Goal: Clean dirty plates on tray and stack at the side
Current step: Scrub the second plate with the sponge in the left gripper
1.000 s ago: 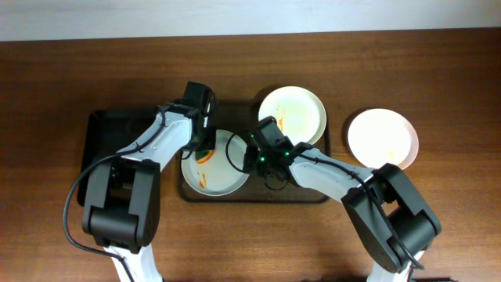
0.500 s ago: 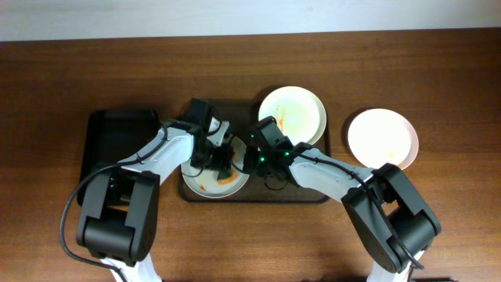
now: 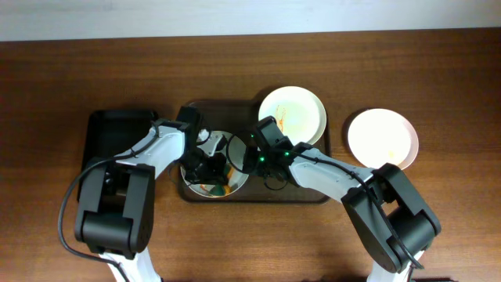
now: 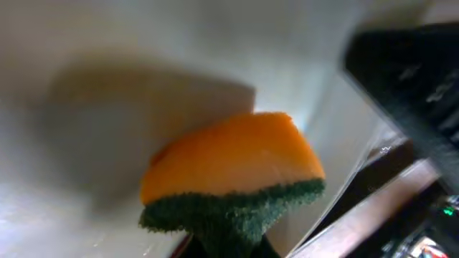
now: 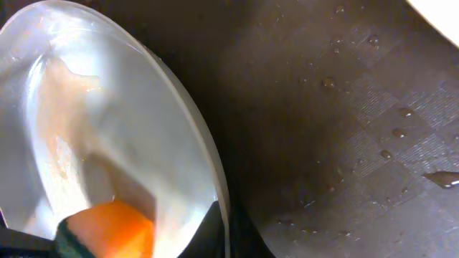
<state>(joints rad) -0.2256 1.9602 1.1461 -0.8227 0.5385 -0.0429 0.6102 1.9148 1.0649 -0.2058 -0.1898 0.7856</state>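
Observation:
The dark brown tray (image 3: 258,194) holds two plates. The left plate (image 3: 237,175) is pale with faint orange smears; in the right wrist view (image 5: 107,129) it is tipped up off the tray floor. My right gripper (image 3: 239,155) is shut on its right rim (image 5: 224,229). My left gripper (image 3: 208,169) is shut on an orange and green sponge (image 4: 233,179), pressed on this plate's lower part. A second plate (image 3: 292,115) with orange streaks lies at the tray's back right. A third, clean plate (image 3: 382,137) sits on the table to the right.
A smaller black tray (image 3: 117,141) lies on the table left of the brown tray, under my left arm. The brown tray's floor (image 5: 344,143) is wet with water drops. The two arms meet closely over the left plate.
My left gripper has swept the sponge from the plate's far edge down to its near part. The orange streaks on that plate have faded. The right gripper has kept its hold on the rim.

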